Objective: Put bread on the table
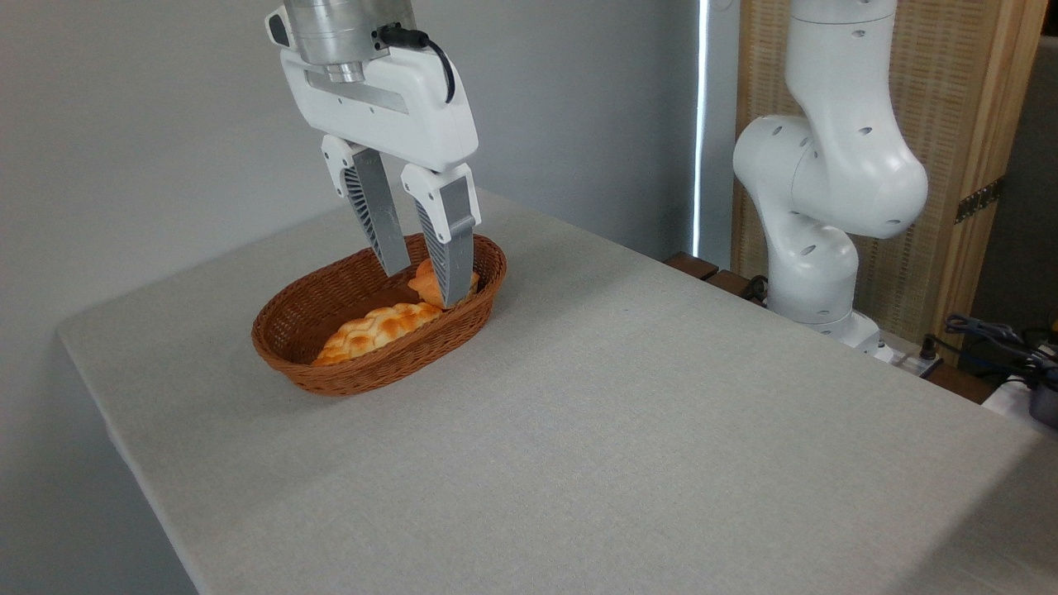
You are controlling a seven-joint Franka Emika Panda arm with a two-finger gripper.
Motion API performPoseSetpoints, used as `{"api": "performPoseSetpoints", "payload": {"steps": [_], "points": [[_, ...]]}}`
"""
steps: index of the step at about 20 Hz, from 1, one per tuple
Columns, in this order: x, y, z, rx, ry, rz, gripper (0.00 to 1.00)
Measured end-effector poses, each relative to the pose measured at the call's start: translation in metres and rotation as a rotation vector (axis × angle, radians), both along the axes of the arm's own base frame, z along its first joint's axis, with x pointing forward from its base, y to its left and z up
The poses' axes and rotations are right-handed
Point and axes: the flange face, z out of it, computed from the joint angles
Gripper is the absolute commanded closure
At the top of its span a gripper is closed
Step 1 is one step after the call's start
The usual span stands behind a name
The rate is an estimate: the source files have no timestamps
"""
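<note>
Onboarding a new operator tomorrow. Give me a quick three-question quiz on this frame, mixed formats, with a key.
1. True or false: the bread already lies on the table.
2. Multiple choice: what else lies in the wicker basket? A) a braided loaf B) a banana C) a cup
3. Fill in: the gripper fingers reach down at the basket's ____ end, as the picture shows it.

Key:
1. False; it sits in the basket, below the fingers.
2. A, the braided loaf.
3. Right.
</note>
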Motion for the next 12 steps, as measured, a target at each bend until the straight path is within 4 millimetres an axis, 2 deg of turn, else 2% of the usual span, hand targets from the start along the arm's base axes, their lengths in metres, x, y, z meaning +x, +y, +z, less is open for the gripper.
{"api": "performPoseSetpoints", "payload": {"steps": [8, 12], "points": [[0.0, 0.0, -0.0004, 0.0, 0.001, -0.015, 0.0], [-0.0029, -0.0076, -0.004, 0.0, 0.008, -0.029, 0.0]]}}
